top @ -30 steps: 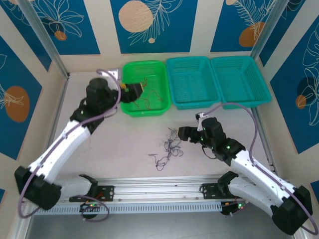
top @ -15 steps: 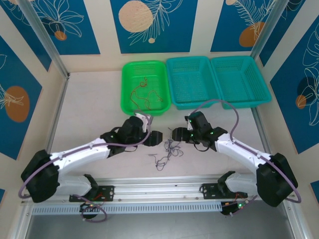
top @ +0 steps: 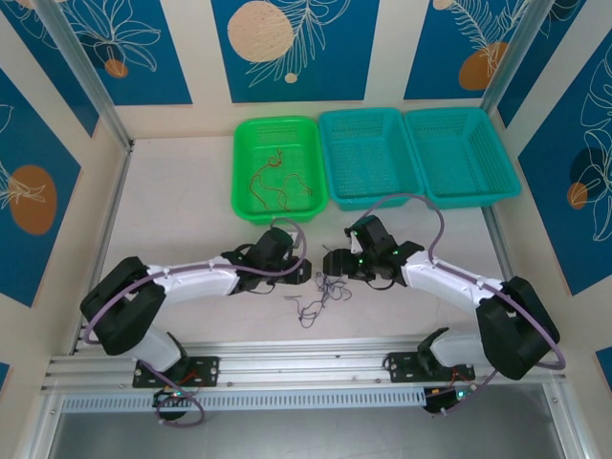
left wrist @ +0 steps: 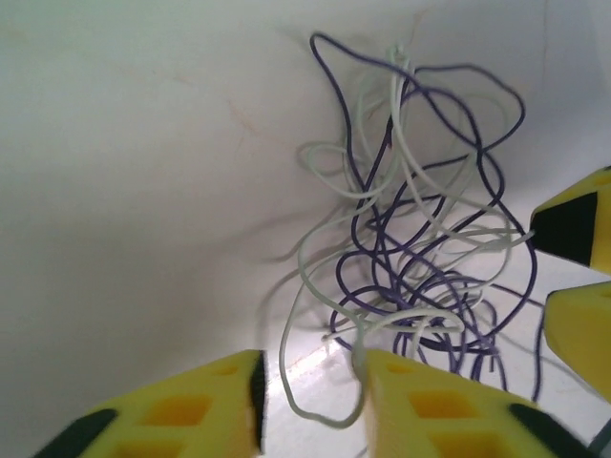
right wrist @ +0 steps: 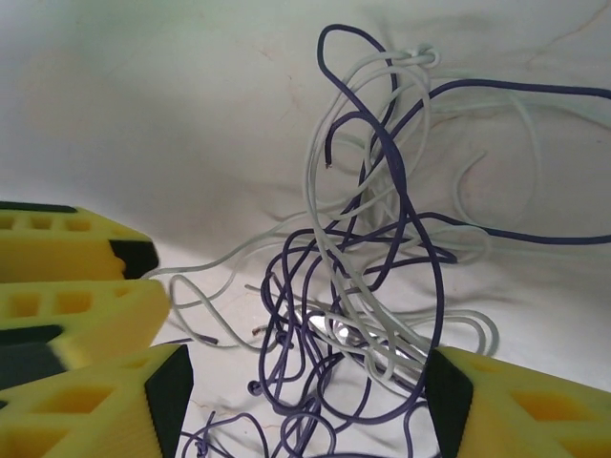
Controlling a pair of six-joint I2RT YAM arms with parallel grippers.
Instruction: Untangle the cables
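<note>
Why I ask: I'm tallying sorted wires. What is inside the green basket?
Thin reddish-brown wires lie in loose curls on the floor of the green basket. Nothing covers them from above, but they are too fine to count.

**Pale worktop: three baskets and one tangle**

The worktop (top: 182, 191) is pale and smooth. Along its far edge three baskets stand side by side: a green basket (top: 279, 121), a teal basket (top: 368, 113) and a second teal basket (top: 459, 112) toward the right corner. Nearer the near edge, about mid-width, lie the cables (top: 325, 287) — dark purple and whitish strands in a loose clump.
</note>
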